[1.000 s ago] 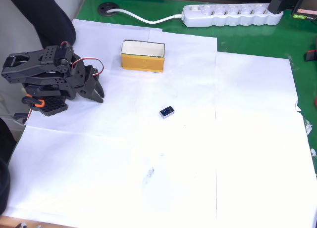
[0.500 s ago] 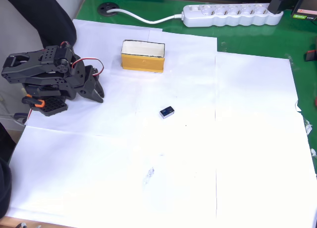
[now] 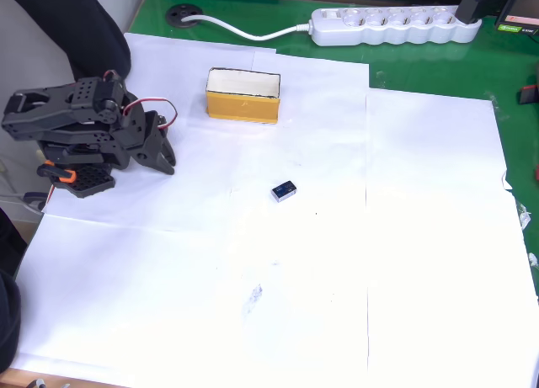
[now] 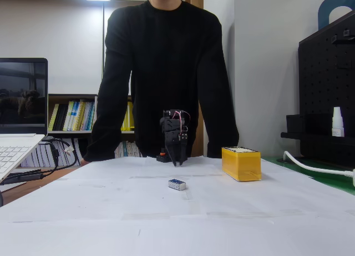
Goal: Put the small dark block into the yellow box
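Observation:
The small dark block [image 3: 284,190] lies alone on the white paper near the table's middle; in the fixed view the block [image 4: 177,184] sits in front of the arm. The yellow box [image 3: 243,94] stands open-topped beyond it, up and left in the overhead view, and the same box [image 4: 241,163] is at the right in the fixed view. My gripper [image 3: 168,159] hangs folded at the left edge of the paper, far from both, jaws together with nothing between them. Seen from the fixed view, the gripper [image 4: 176,160] points down at the table.
A white power strip [image 3: 394,24] with its cable lies on the green mat at the back. A person in black stands behind the arm [image 4: 163,73]. A laptop [image 4: 19,139] sits at the left in the fixed view. White paper sheets [image 3: 421,253] cover the table.

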Robot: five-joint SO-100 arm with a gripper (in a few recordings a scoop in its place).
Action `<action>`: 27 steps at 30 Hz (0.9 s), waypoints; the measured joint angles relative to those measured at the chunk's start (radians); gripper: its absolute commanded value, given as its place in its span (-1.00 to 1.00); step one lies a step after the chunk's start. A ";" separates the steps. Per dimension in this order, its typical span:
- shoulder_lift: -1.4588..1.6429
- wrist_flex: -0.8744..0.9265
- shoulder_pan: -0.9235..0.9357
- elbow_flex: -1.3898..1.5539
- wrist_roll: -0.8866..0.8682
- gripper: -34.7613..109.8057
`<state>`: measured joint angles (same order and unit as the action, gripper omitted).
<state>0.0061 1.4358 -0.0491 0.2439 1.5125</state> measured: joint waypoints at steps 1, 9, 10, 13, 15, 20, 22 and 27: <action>0.032 0.018 -0.006 0.048 0.002 -0.52; 0.380 0.046 -0.003 0.408 0.092 -0.52; 0.423 0.046 0.006 0.443 0.118 -0.52; 0.541 0.046 0.021 0.546 0.210 -0.52; 0.635 0.038 0.044 0.614 0.279 -0.52; 0.836 0.008 0.078 0.779 0.399 -0.52; 0.897 -0.020 0.094 0.827 0.408 -0.52; 1.025 -0.115 0.140 0.910 0.413 -0.51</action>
<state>1.0308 1.3208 0.0905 1.1536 1.9251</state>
